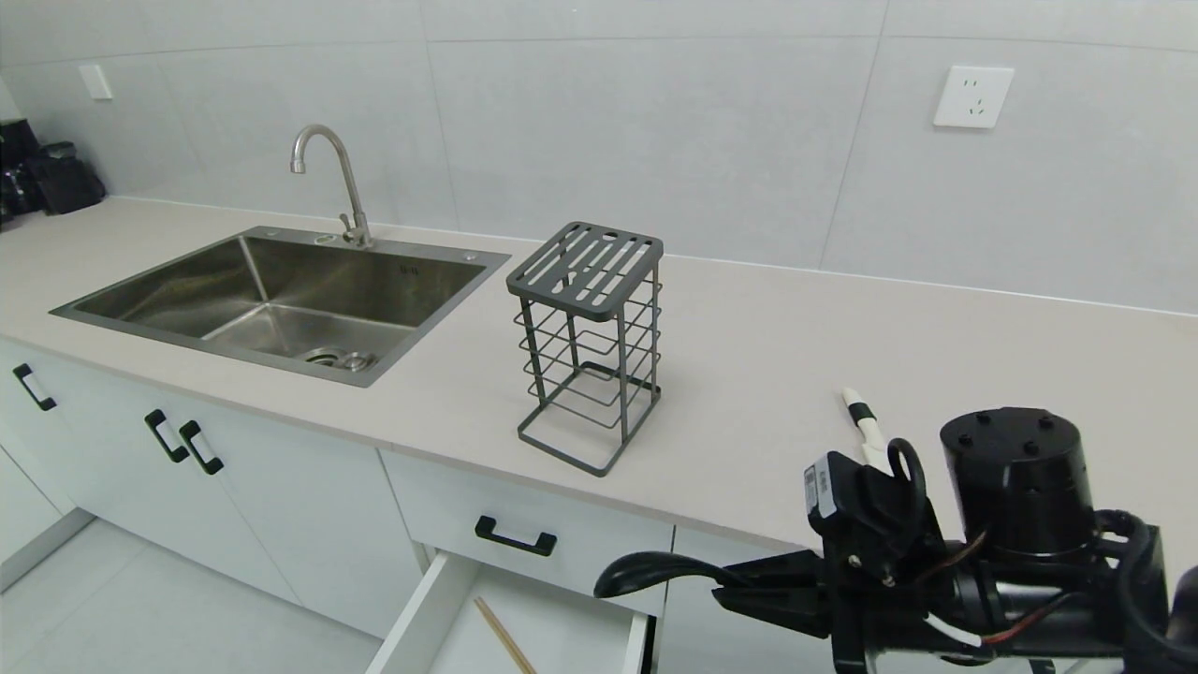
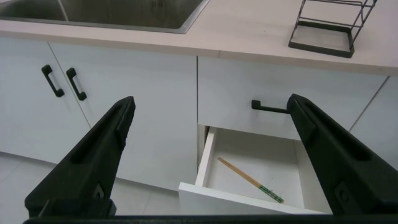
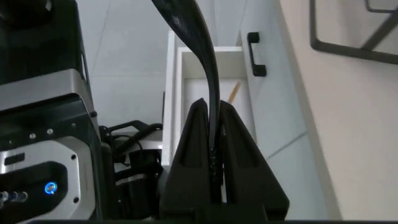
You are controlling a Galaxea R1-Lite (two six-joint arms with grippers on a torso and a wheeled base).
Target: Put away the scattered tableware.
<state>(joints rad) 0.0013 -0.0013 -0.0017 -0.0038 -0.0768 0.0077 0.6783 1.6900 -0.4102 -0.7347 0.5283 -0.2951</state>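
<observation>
My right gripper (image 1: pixel 739 585) is shut on the handle of a black spoon (image 1: pixel 646 571), held level in front of the counter, with the bowl pointing left above the open white drawer (image 1: pixel 421 608). The right wrist view shows the fingers (image 3: pixel 199 124) clamped on the spoon's (image 3: pixel 193 43) thin handle, the drawer (image 3: pixel 180 68) beyond it. A pair of wooden chopsticks (image 2: pixel 249 180) lies inside the drawer (image 2: pixel 205 155). A white utensil with a black band (image 1: pixel 866 426) lies on the counter behind my right arm. My left gripper (image 2: pixel 211 102) stands open and holds nothing, facing the drawer front.
A dark wire rack (image 1: pixel 590 346) stands mid-counter. The steel sink (image 1: pixel 281 300) with its faucet (image 1: pixel 328 178) is at the left. Below are white cabinet doors with black handles (image 1: pixel 178 440) and a closed drawer front (image 1: pixel 515 535) above the open one.
</observation>
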